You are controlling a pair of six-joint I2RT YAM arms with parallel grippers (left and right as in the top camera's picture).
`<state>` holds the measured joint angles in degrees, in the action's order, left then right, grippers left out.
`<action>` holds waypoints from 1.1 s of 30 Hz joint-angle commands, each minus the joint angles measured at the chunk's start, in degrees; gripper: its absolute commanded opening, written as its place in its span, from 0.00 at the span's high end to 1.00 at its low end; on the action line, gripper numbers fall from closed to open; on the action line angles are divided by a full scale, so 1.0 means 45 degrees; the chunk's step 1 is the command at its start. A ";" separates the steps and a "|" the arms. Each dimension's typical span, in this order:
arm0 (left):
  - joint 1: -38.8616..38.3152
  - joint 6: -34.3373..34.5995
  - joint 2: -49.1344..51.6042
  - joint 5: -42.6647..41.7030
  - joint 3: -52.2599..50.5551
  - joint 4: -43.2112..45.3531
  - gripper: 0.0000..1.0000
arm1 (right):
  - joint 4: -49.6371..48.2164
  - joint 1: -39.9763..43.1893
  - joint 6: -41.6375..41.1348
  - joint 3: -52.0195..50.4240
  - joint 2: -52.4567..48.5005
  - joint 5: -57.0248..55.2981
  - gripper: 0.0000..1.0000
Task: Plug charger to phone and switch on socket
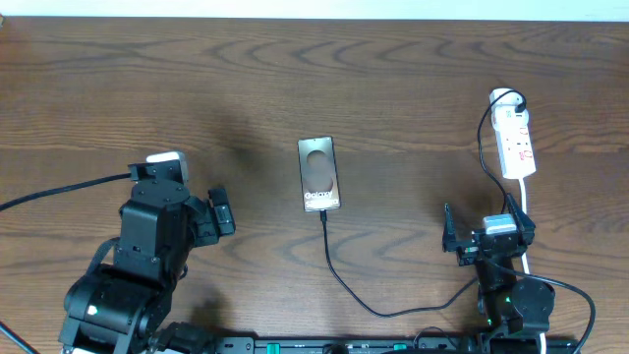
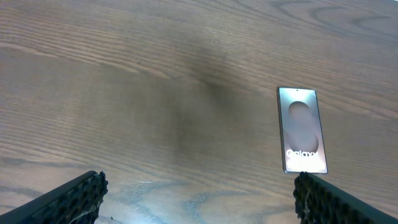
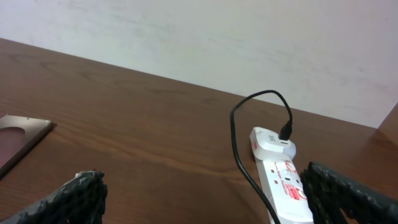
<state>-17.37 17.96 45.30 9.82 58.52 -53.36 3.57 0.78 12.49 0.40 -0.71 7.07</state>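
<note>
**Cable meets the phone; the switch is the open step**

The right tool (image 3: 202,177) has its two fingers spread wide with nothing between them. In the overhead view it sits at the lower right of the frame, just below the near end of the power strip (image 1: 516,143). Its own camera shows the strip at lower right, carrying a white adapter (image 3: 271,144) with the charger cable (image 3: 235,146) looping out of its top. The left tool (image 2: 198,183) is also spread wide and empty, low at the left of the overhead frame and well apart from everything else.

The phone (image 1: 319,174) lies flat in the middle of the counter (image 1: 197,79), lettering toward the bottom of the frame. The cable runs from its lower edge down, curves right along the bottom of the frame, and climbs to the adapter. Its tip looks seated in the phone, though it is too small to be sure.

If so, switching on the strip is the step in hand, and it suits the right tool. That tool would need to narrow its fingers, travel up the frame over the strip and press down on the rocker beside the adapter. The red marks are too small to show which is the switch or its position.

No containers are in view.
</note>
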 commanded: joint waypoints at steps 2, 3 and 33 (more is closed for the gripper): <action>0.0073 -0.0078 -0.0544 0.0214 -0.0146 -0.0068 0.02 | 0.0019 -0.0102 -0.0199 -0.0024 0.0087 0.0180 0.01; 0.0107 -0.0073 -0.0792 0.0214 -0.0223 -0.0083 0.02 | 0.0019 -0.0102 -0.0199 -0.0024 0.0087 0.0180 0.01; 0.3521 -0.1457 -1.0054 -0.2113 -1.1968 1.1472 0.02 | 0.0024 -0.0102 -0.0194 -0.0024 0.0087 0.0180 0.01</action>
<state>-1.91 12.88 0.75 1.78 8.32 -5.54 3.51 0.75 12.32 0.40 -0.69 7.33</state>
